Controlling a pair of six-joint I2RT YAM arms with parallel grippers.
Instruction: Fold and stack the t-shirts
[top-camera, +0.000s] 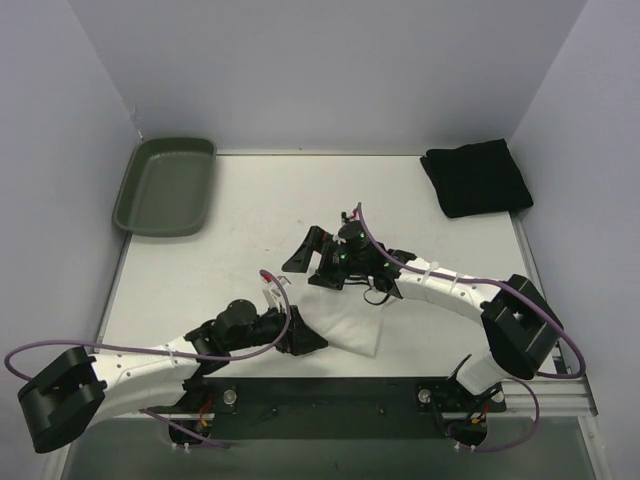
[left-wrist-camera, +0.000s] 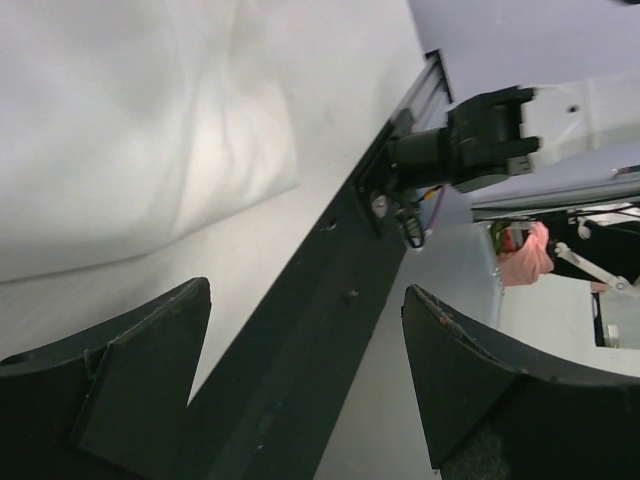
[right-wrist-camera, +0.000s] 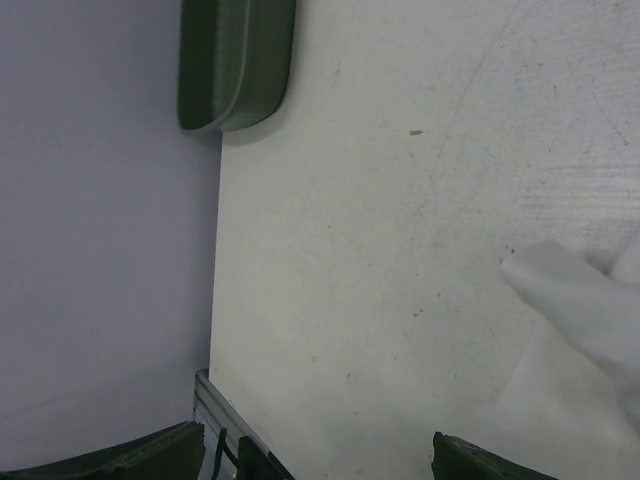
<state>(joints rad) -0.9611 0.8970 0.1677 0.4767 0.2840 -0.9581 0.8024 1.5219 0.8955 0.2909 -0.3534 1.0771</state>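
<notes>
Folding: white shirt (top-camera: 348, 325), between the grippers; black shirt (top-camera: 477, 178) looks done.
Tools: left gripper (top-camera: 305, 340), right gripper (top-camera: 310, 258), jaws spread, empty.
Next: pinch the edge beside each.

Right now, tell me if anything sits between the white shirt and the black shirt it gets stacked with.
No object lies on the table between the white shirt and the black shirt. Only the right arm reaches across that line. The green tray sits far off left.
</notes>
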